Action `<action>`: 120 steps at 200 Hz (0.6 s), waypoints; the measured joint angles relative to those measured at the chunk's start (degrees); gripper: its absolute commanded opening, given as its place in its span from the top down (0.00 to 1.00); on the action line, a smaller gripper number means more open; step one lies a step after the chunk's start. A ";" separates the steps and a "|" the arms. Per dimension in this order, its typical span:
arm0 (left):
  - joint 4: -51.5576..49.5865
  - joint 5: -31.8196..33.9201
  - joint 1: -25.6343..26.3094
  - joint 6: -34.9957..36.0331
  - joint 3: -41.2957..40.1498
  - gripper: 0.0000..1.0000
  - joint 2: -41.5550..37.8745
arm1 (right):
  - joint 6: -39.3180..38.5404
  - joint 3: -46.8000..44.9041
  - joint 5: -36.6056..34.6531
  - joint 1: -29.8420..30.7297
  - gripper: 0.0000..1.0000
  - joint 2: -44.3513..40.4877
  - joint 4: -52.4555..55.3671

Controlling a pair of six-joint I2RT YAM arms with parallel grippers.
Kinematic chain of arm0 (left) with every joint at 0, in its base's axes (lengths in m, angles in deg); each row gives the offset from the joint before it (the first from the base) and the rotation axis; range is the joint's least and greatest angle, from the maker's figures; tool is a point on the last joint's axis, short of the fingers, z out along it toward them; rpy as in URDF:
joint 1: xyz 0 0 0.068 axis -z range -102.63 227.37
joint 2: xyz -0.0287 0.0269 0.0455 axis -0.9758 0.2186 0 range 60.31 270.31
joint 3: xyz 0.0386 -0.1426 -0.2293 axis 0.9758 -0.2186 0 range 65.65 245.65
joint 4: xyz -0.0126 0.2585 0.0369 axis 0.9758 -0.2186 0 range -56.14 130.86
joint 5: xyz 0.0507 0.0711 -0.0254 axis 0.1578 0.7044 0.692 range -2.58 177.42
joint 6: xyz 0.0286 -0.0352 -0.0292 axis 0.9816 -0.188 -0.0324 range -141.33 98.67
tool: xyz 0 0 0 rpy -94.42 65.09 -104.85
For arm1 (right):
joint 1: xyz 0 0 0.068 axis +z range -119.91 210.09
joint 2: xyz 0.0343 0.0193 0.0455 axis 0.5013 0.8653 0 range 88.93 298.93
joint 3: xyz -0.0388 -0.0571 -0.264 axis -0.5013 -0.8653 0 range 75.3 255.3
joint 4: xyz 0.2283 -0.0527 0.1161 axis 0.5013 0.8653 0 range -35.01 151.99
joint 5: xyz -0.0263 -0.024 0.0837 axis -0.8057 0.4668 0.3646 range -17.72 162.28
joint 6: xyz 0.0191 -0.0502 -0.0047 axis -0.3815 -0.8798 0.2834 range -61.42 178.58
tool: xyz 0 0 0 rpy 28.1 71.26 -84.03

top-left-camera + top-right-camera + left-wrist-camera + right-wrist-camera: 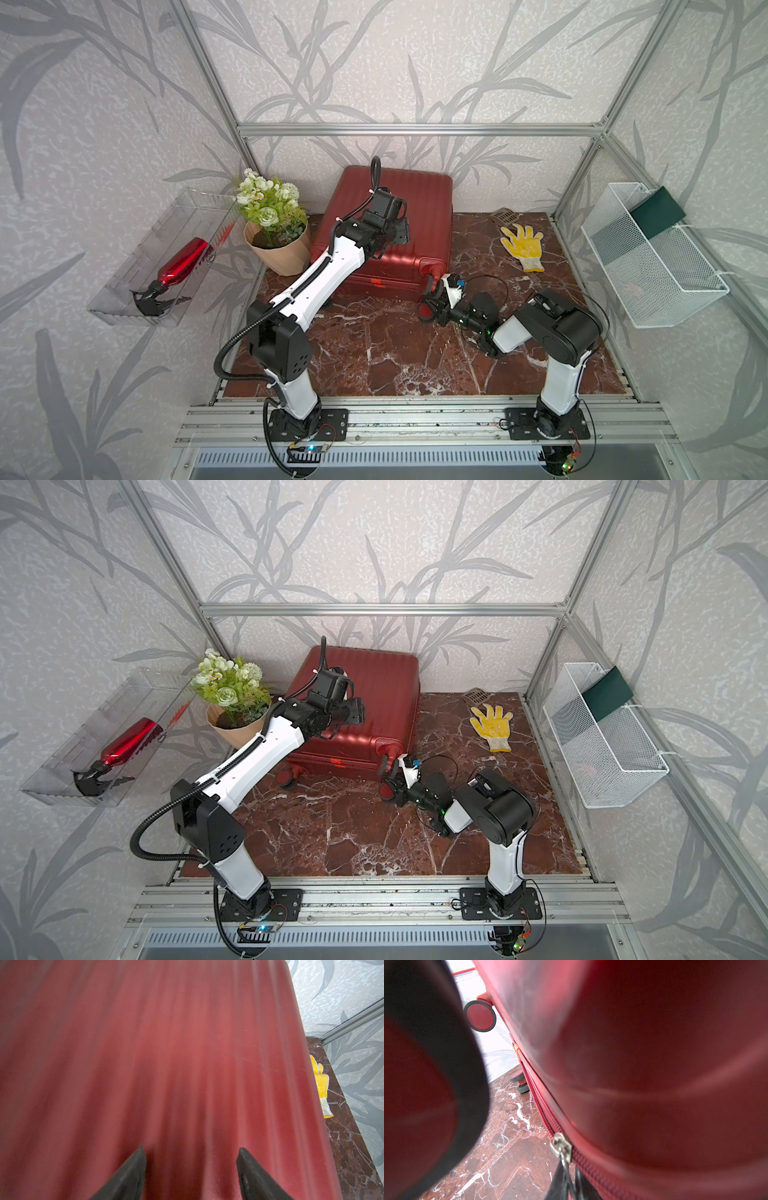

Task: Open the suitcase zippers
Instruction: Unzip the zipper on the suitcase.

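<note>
Two arms work a red suitcase [415,199] lying flat at the back of the table [395,353], between a pot [282,257] and a glove [519,245].
The left gripper [191,1150], jaws spread, is over the ribbed lid; the right gripper [571,1167] pinches the pull [560,1145] at the near corner. Best drawn along the zip [542,1105], not away from it, with the lid pressed to stop sliding.

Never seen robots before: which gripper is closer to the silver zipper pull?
Right. The right gripper pinches the zipper pull at the near corner of the suitcase; the left gripper is open above its ribbed top.
</note>
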 measured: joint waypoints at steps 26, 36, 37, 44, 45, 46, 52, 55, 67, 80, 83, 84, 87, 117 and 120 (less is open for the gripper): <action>0.22 0.15 0.00 0.02 -0.17 0.31 -0.04 | 0.46 -0.02 0.87 0.00 0.83 -0.61 0.52; 0.46 0.26 0.02 0.04 -0.42 0.31 -0.13 | 0.55 -0.02 0.92 -0.02 0.87 -0.98 0.96; 0.46 0.26 0.02 0.04 -0.44 0.31 -0.13 | 0.57 -0.02 0.92 -0.04 0.88 -1.03 1.01; 0.70 0.39 0.02 0.09 -0.66 0.31 -0.22 | 0.76 -0.02 1.03 -0.17 0.91 -1.27 1.14; 0.72 0.39 0.02 0.11 -0.68 0.31 -0.24 | 0.76 -0.02 1.07 -0.17 0.92 -1.29 1.16; 0.79 0.44 0.02 0.11 -0.72 0.31 -0.24 | 0.79 -0.02 1.09 -0.20 0.92 -1.31 1.16; 0.94 0.52 0.04 0.17 -0.87 0.31 -0.31 | 0.96 -0.02 1.25 -0.33 0.96 -1.60 1.27; 1.01 0.57 0.04 0.22 -0.92 0.32 -0.31 | 1.03 -0.02 1.31 -0.42 0.97 -1.73 1.29; 1.27 0.79 0.04 0.35 -1.25 0.32 -0.42 | 1.25 -0.02 1.88 -0.55 1.00 -2.38 1.40; 1.60 1.07 0.04 0.48 -1.57 0.34 -0.57 | 1.20 -0.02 2.05 -0.55 1.00 -2.99 2.21; 1.62 1.11 0.04 0.46 -1.57 0.34 -0.57 | 1.20 -0.02 2.05 -0.57 1.00 -3.04 2.27; 1.62 1.14 0.04 0.48 -1.57 0.34 -0.57 | 1.22 -0.02 2.08 -0.59 1.00 -3.08 2.32; 1.62 1.18 0.04 0.50 -1.57 0.35 -0.57 | 1.20 -0.02 2.14 -0.61 1.00 -3.13 2.45; 1.68 0.92 0.07 0.63 -2.36 0.33 -1.49 | 1.44 -0.83 2.45 -1.25 1.00 -4.24 3.30; 1.68 0.85 0.07 0.61 -2.60 0.33 -1.73 | 1.46 -1.01 2.43 -1.31 1.00 -4.39 3.32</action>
